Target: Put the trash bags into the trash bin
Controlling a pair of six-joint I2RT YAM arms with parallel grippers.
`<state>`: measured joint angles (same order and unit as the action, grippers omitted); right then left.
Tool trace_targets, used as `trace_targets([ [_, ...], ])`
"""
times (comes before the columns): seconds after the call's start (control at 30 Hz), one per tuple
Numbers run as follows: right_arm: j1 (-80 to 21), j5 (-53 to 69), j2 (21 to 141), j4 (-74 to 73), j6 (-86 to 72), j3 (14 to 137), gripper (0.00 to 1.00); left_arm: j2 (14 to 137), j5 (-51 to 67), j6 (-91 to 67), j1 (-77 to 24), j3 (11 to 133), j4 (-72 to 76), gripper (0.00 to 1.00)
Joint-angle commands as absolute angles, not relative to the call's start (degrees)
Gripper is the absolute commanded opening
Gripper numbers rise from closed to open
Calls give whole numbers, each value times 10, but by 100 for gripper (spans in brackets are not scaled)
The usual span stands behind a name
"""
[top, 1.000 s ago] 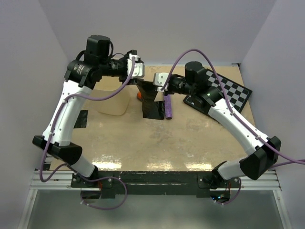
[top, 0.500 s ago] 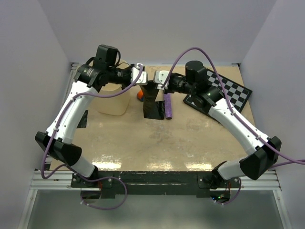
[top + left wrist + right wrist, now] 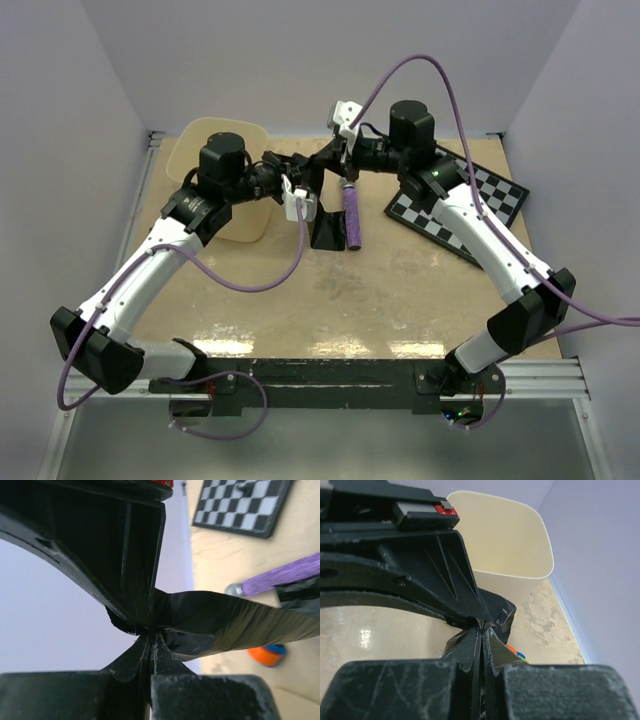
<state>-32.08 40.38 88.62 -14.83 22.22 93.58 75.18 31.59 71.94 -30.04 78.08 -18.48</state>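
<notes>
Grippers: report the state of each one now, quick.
Left gripper: closed, pinching the trash bag.
Right gripper: closed, pinching the same trash bag.

The trash bag (image 3: pixel 235 622): glossy creased plastic film. The trash bin (image 3: pixel 515 540): smooth matt plastic. My right fingers (image 3: pixel 550 692): scuffed matt black.
</notes>
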Motion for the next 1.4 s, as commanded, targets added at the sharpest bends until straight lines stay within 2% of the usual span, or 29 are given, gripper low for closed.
trace_targets([
  [0.0,-323,545,896,-180,195,1007,0,762,304,813,-323,776,-76,0],
  [0.07,-313,553,882,-141,177,1004,0,764,300,833,-323,774,-97,0],
  [0.23,-312,387,891,-147,204,962,0,714,330,813,-329,716,30,0],
  [0.43,-343,408,882,-199,272,964,0,753,281,820,-329,740,58,0],
  [0.57,-338,459,875,-185,246,993,0,764,282,826,-330,737,31,0],
  [0.8,-316,280,880,-127,223,948,0,721,308,864,-331,729,-33,0],
  [0.97,-321,305,882,-147,230,947,0,730,293,873,-331,738,-20,0],
  [1.07,-330,448,871,-212,302,981,0,753,259,874,-330,740,-14,0],
  [1.13,-329,499,856,-197,284,990,0,765,243,878,-330,732,-22,0],
  [1.23,-309,500,852,-152,228,999,0,762,235,896,-330,704,-46,0],
  [1.37,-303,405,866,-179,278,970,0,710,260,879,-330,657,46,0],
])
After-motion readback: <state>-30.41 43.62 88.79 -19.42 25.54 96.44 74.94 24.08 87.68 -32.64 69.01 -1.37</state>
